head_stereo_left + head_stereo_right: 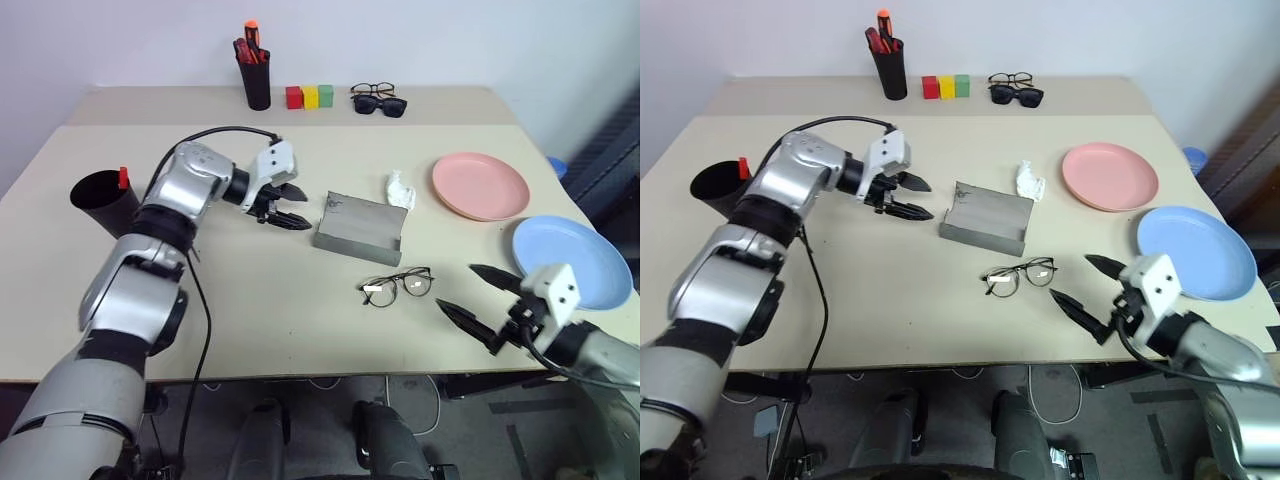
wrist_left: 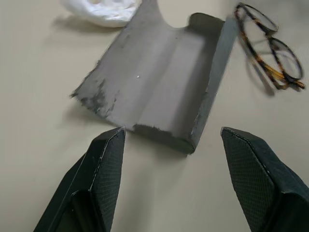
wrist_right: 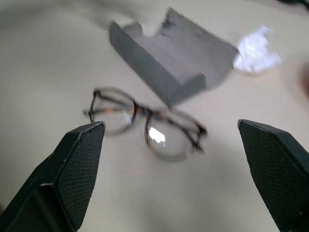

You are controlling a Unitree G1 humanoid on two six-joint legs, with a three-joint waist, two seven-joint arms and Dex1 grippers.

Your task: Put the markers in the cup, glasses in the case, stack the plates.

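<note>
The grey case [image 1: 360,228] lies open at the table's middle. My left gripper [image 1: 297,207] hovers just left of it, open and empty, pointing at its end [image 2: 159,82]. The wire-framed glasses [image 1: 397,286] lie in front of the case, apart from it. My right gripper [image 1: 458,288] is open and empty to their right, facing them [image 3: 145,125]. At the far left stands the wide black cup [image 1: 100,203], with a marker's red cap [image 1: 123,178] poking out of it. A pink plate [image 1: 480,185] and a blue plate [image 1: 572,260] lie side by side on the right.
A crumpled white wad [image 1: 400,188] sits behind the case. Along the back edge are a black pen holder [image 1: 256,80] with red and orange pens, three coloured blocks [image 1: 310,96], dark-framed spectacles [image 1: 372,90] and black sunglasses [image 1: 380,105].
</note>
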